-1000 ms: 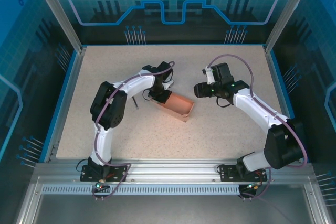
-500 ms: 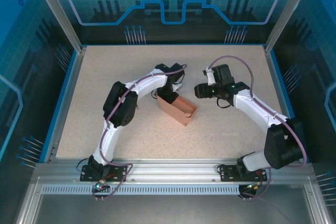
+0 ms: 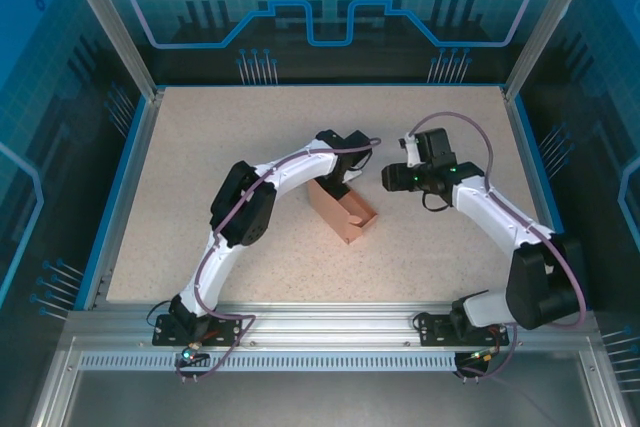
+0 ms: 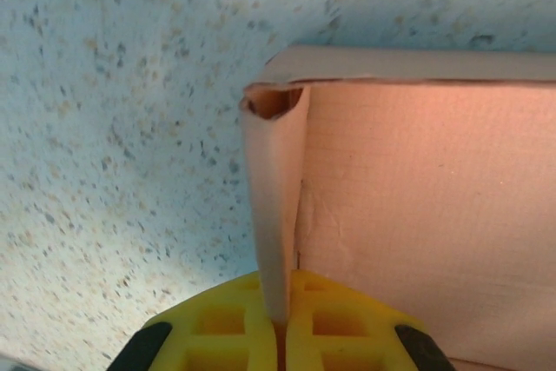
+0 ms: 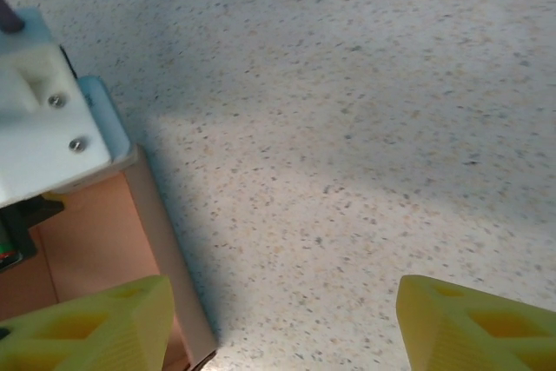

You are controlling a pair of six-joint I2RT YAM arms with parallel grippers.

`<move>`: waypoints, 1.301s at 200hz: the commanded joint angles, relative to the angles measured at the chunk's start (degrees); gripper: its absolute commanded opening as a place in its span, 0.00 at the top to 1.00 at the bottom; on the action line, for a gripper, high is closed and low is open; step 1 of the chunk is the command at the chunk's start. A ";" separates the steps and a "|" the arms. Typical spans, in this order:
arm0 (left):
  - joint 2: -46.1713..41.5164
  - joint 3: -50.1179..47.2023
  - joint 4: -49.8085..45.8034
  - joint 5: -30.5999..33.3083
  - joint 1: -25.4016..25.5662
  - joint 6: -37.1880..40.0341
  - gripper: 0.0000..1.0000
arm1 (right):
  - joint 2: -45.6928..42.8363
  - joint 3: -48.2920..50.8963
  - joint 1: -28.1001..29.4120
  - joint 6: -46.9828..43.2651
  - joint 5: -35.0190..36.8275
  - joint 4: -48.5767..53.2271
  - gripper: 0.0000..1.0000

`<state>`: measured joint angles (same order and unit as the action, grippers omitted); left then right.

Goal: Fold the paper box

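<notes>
- The paper box (image 3: 343, 212) lies mid-table (image 3: 200, 157), its long axis running far-left to near-right.
- The left gripper (image 4: 278, 323) is clamped on 1 upright wall at the box's far end.
- The right gripper (image 3: 392, 179), fingers spread and empty, hovers just right of the box.

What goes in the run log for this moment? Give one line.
task: fold paper box | left fingers: shut on box wall | right fingers: open, empty, near box
</notes>
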<state>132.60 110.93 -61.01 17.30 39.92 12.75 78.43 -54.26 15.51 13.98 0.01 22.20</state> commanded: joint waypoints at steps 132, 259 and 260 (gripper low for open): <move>9.39 11.43 2.80 -6.67 0.30 38.40 0.89 | -5.76 6.72 -5.39 2.55 -0.23 2.59 0.30; 11.89 10.87 6.84 -8.01 1.01 43.94 0.85 | -5.31 6.80 -6.20 2.24 -0.80 2.85 0.30; 11.81 10.88 6.90 -8.08 0.98 43.94 0.85 | -5.35 6.85 -6.19 2.22 -0.80 2.85 0.30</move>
<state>142.12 123.98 -55.79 11.92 40.18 54.74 73.71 -47.88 10.04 16.47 -0.49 23.97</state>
